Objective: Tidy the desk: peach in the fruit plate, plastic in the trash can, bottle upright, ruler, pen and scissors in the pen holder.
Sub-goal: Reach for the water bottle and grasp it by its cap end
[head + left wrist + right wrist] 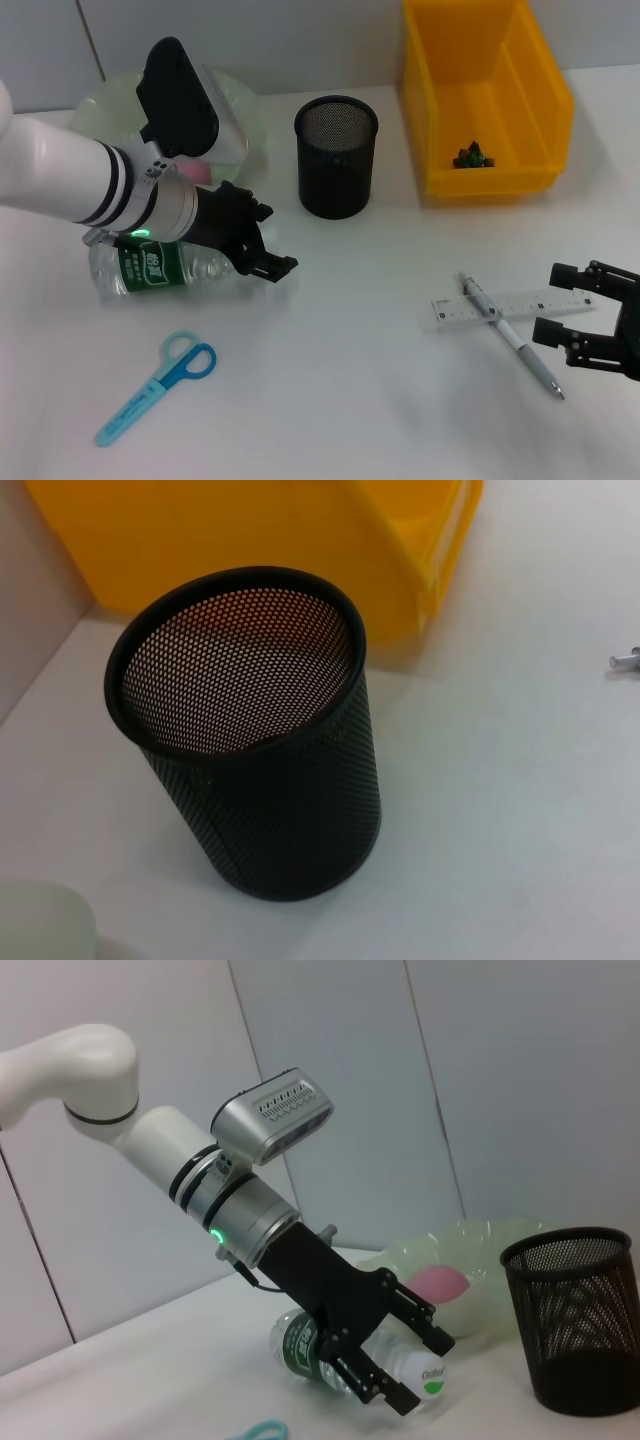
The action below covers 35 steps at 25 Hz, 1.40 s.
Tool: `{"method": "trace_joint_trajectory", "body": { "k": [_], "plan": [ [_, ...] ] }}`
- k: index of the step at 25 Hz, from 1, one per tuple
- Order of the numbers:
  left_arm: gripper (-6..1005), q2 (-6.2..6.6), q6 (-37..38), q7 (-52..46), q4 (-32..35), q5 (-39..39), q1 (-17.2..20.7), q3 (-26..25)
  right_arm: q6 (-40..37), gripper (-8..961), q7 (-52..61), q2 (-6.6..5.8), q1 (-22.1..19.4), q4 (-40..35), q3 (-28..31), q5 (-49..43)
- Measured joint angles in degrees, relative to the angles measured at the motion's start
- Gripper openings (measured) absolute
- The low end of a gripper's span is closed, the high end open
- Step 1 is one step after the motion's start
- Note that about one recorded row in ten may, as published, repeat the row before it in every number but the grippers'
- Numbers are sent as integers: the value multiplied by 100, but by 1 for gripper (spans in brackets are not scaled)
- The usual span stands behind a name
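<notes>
The clear bottle (150,268) with a green label lies on its side at the left. My left gripper (270,240) is open at its cap end, and the white cap (425,1372) shows between the fingers. The pink peach (440,1282) rests in the pale green fruit plate (480,1240). The black mesh pen holder (336,155) stands at centre back. A pen (515,342) lies under the clear ruler (500,306) at the right. My right gripper (557,302) is open, and the ruler's right end shows between its fingers. Blue scissors (160,385) lie at the front left.
The yellow bin (545,110) stands at the back right, close beside the pen holder (260,770). A small dark green crumpled piece (472,156) lies on its floor. White tabletop stretches between the scissors and the ruler.
</notes>
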Motion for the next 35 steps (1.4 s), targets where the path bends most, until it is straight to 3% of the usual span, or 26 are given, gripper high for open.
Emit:
{"method": "trace_joint_trajectory", "body": {
  "k": [16,23,29,31,35],
  "plan": [
    [786,-6,-156,-9,-88,2,11,173,-16,833,0,-11,5,5,-5,-25],
    [768,-11,-392,-7,-81,0,-8,592,-30,833,0,-11,-11,5,-5,-25],
    [597,-15,-329,-18,41,-6,-17,600,-35,832,9,-16,9,5,-5,-23],
    [432,-15,-320,-20,41,-6,-22,595,-31,832,12,-17,12,5,-5,-22],
    [432,5,-165,-23,131,-42,1,496,-14,833,13,-20,22,5,-5,-21]
  ]
}}
